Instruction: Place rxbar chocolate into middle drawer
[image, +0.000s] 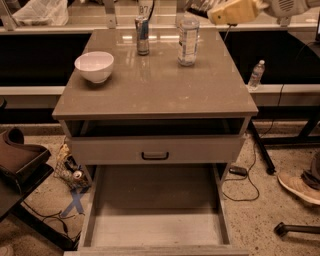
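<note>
My gripper (212, 12) is high above the back right corner of the tabletop (155, 90), at the top edge of the camera view. Its yellowish fingers (235, 11) are shut on the rxbar chocolate (196, 5), of which only a dark end shows past the fingertips, just above the clear bottle. The middle drawer (155, 222) is pulled wide open at the bottom of the cabinet, and its pale floor is bare. It lies far below and in front of the gripper. A shut grey drawer front with a small dark handle (155, 155) sits above it.
A white bowl (94, 65), a drink can (143, 35) and a clear water bottle (188, 41) stand on the tabletop. A small bottle (256, 75) is on a ledge at right. A shoe (299, 188), cables and a dark chair (20, 162) flank the cabinet.
</note>
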